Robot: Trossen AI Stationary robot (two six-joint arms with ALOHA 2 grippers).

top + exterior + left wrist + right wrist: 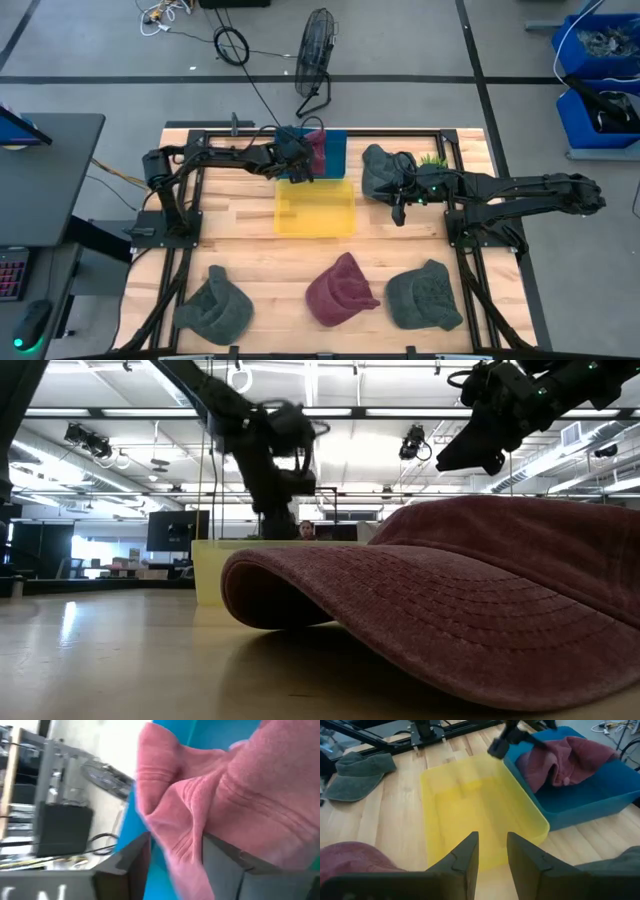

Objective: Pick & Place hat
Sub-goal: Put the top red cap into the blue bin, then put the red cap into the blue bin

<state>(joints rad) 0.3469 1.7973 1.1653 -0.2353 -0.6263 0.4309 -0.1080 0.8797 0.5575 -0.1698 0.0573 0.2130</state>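
Observation:
My left gripper [297, 152] reaches over the blue bin [335, 150] at the far middle and is opening to let go of a maroon hat [316, 148]. The hat also shows in the right wrist view [565, 760], sagging into the bin. My right gripper [492, 852] is open and empty, raised beside a grey-green hat [378, 165] that lies flat on the table at the far right. The yellow bin [315, 208] stands just nearer than the blue bin. My left gripper is releasing a bunched fold of the maroon hat's cloth [182, 845] between its two fingers [235, 870]; several layers seem gathered there. The rest of the hat [555, 767] sags inside the blue bin. The wrist view does not show which part of the hat the fold belongs to.
Three more hats lie along the near edge: green [215, 305], maroon [343, 290], which fills the low view [450, 590], and green [425, 295]. Bare wood lies between them and the bins. A floor fan [315, 50] stands beyond the table.

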